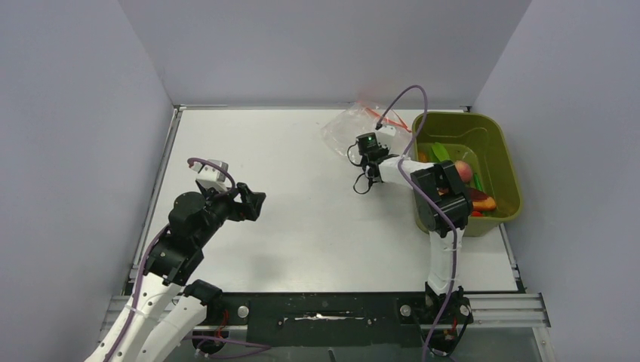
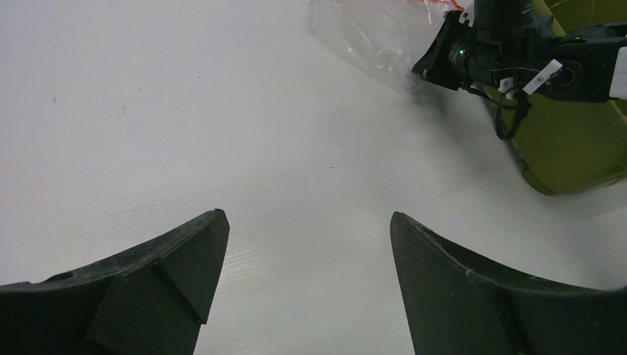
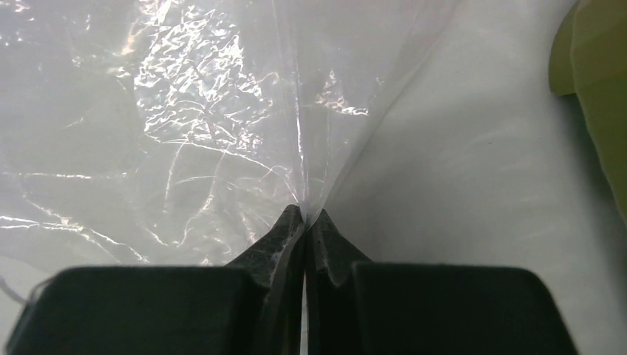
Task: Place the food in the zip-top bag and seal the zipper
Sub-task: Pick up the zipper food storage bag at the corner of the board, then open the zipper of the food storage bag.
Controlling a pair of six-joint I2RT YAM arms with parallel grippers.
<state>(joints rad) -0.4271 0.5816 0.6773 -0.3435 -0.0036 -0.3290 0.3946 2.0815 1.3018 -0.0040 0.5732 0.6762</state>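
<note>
The clear crinkly zip-top bag (image 1: 349,124) lies at the back of the table, left of the olive-green tub (image 1: 504,147). Its red-orange zipper (image 1: 375,113) runs along the far edge. My right gripper (image 1: 359,145) is shut on the bag's near plastic edge; in the right wrist view the film (image 3: 222,133) is pinched between the closed fingertips (image 3: 292,225). The toy food sits in the tub: a pink-red ball fruit (image 1: 462,170), green pieces (image 1: 440,152) and orange-red bits (image 1: 483,202). My left gripper (image 1: 256,204) is open and empty over the table's left middle; it also shows in the left wrist view (image 2: 309,222).
Grey walls enclose the white table (image 1: 302,226) on three sides. The tub stands at the right edge, its corner visible in the left wrist view (image 2: 569,148). The right arm's cable (image 1: 407,98) loops above the bag and tub.
</note>
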